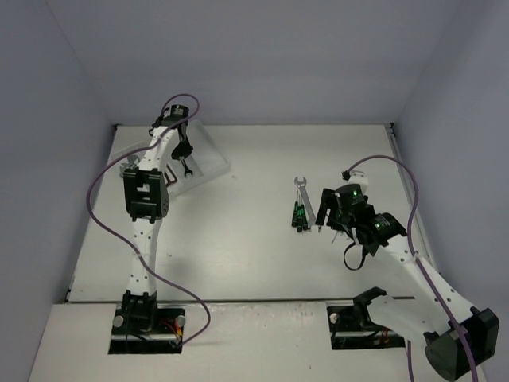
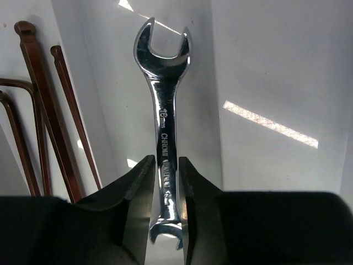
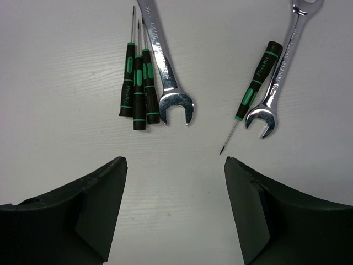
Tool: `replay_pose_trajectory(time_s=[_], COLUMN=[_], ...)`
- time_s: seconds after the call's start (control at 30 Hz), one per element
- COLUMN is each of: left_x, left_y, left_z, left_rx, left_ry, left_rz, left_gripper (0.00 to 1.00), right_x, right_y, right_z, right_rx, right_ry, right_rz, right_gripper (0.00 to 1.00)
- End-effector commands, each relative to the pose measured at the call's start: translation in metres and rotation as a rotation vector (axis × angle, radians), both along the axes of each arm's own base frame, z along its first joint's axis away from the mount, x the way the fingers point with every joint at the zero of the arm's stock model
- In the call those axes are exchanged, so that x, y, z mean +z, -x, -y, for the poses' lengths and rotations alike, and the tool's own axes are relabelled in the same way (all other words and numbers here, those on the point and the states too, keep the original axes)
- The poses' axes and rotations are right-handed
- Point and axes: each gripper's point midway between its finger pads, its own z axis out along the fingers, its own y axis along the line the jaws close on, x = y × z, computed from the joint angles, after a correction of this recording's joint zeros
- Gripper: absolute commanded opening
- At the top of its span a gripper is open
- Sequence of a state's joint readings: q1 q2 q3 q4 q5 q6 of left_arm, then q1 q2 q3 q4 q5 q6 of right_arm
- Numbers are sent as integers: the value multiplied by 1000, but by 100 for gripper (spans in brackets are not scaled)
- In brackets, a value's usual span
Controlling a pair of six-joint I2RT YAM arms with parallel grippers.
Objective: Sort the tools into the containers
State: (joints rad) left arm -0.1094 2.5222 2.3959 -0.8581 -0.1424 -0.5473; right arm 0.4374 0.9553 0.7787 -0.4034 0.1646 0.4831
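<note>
Over the white tray at the back left, my left gripper stands with its jaws a little apart on either side of a silver open-end wrench. The wrench lies lengthwise in one compartment, thin gaps showing along its shaft. Brown hex keys fill the compartment to its left. My right gripper hangs open above bare table. Ahead of it lie three black screwdrivers with green marks, a wrench, a single screwdriver and a second wrench.
The tray sits askew near the back left corner, close to the side wall. The loose tools lie right of the table's middle. Grey walls close in the table on three sides.
</note>
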Motion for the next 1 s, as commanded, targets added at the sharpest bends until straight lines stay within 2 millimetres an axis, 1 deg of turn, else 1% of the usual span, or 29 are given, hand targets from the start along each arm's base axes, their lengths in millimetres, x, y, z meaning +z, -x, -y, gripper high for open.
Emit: replay_pose_trajectory(time_s=[0.0, 0.03, 0.13, 0.17, 0.23, 0.27, 0.33, 0.4, 0.47, 0.5, 0.57, 0.67, 0.7, 0.77, 0.83, 0.87, 0.9, 0.97], left_x=[95, 107, 126, 132, 146, 154, 169, 176, 192, 193, 192, 180, 183, 177, 170, 166, 160, 161], left_y=[-17, -15, -8, -5, 3, 9, 26, 42, 64, 77, 100, 137, 148, 167, 184, 191, 197, 204], left_z=[-4, -2, 4, 8, 20, 30, 59, 82, 110, 126, 149, 181, 184, 189, 189, 187, 186, 183], left_rx=[-16, -21, -44, -54, -89, -115, -199, -267, -355, -401, -479, -591, -613, -648, -671, -680, -687, -696], left_ry=[15, 18, 26, 33, 56, 68, 93, 115, 143, 156, 163, 192, 196, 201, 211, 213, 213, 213], left_rz=[211, 232, 266, 271, 287, 294, 302, 299, 310, 300, 281, 224, 225, 197, 167, 154, 135, 134], left_gripper=[38, 44, 61, 62, 64, 65, 65, 65, 65, 65, 65, 65, 65, 65, 65, 65, 65, 65], right_x=[13, 12, 6, 9, -1, -7, -16, -30, -37, -41, -45, -57, -62, -78, -90, -99, -102, -109], right_y=[-22, -25, -37, -40, -49, -53, -61, -65, -69, -72, -76, -84, -85, -86, -87, -87, -88, -90], right_z=[1, 1, -1, -1, 7, 13, 32, 48, 71, 81, 94, 107, 107, 107, 109, 110, 112, 112], right_rx=[-28, -17, 8, 3, -35, -66, -166, -269, -364, -407, -456, -495, -494, -497, -510, -517, -523, -528], right_ry=[29, 46, 100, 101, 132, 136, 133, 131, 151, 152, 148, 139, 130, 117, 104, 98, 85, 62], right_rz=[31, 24, -9, 0, -36, -56, -88, -126, -143, -151, -165, -198, -210, -252, -273, -292, -293, -293], right_gripper=[68, 67, 65, 63, 57, 54, 51, 49, 43, 41, 38, 36, 36, 36, 37, 37, 36, 35])
